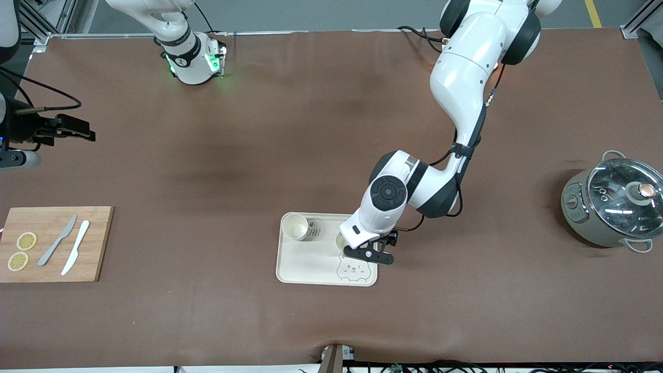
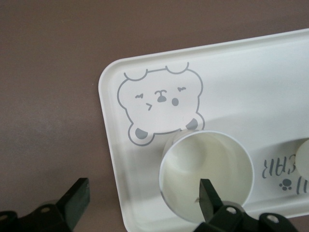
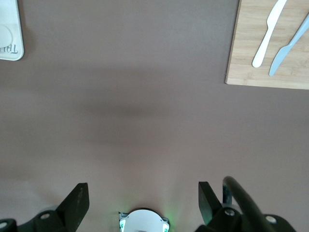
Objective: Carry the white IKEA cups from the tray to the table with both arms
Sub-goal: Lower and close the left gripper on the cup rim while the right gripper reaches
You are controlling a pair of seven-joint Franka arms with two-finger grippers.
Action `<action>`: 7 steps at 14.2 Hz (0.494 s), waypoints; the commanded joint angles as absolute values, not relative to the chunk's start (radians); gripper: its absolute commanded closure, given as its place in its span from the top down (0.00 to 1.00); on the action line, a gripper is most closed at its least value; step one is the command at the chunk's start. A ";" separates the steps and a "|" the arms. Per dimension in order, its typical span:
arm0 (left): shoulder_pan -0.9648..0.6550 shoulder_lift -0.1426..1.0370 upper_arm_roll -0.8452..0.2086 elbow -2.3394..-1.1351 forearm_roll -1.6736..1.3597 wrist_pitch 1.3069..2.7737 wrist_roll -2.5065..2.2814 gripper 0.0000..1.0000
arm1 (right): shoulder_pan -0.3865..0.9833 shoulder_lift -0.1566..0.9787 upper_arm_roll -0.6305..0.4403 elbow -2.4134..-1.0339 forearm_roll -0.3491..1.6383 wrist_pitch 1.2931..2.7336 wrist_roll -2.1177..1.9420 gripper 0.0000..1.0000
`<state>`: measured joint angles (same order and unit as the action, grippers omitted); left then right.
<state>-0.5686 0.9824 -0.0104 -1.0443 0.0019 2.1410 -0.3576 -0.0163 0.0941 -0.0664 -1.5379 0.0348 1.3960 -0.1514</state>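
Observation:
A cream bear-print tray (image 1: 311, 261) lies near the middle of the table. One white IKEA cup (image 1: 295, 226) stands upright on the tray's corner toward the right arm's end. The second cup (image 1: 342, 242) stands on the tray under my left gripper (image 1: 370, 254). In the left wrist view the left gripper (image 2: 143, 193) is open. One fingertip (image 2: 207, 195) hangs above this cup (image 2: 193, 164); the other is off the tray's (image 2: 241, 72) edge. The first cup's edge (image 2: 303, 162) shows beside it. My right gripper (image 1: 85, 133) waits open and empty over the right arm's end of the table, and shows in its wrist view (image 3: 142, 193).
A wooden cutting board (image 1: 52, 243) with two lemon slices (image 1: 22, 251), a grey knife (image 1: 57, 247) and a white knife (image 1: 75, 254) lies at the right arm's end. A grey pot with a glass lid (image 1: 614, 204) stands at the left arm's end.

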 commanded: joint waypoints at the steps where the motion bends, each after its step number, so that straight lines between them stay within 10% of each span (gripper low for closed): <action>1: -0.581 1.022 0.009 -1.002 -0.012 2.169 -0.368 1.00 | -0.041 0.126 -0.055 -1.522 0.025 1.387 -0.164 1.00; 7: -0.589 1.046 0.009 -0.996 -0.012 2.220 -0.371 1.00 | -0.026 0.161 -0.054 -1.555 0.067 1.387 -0.117 1.00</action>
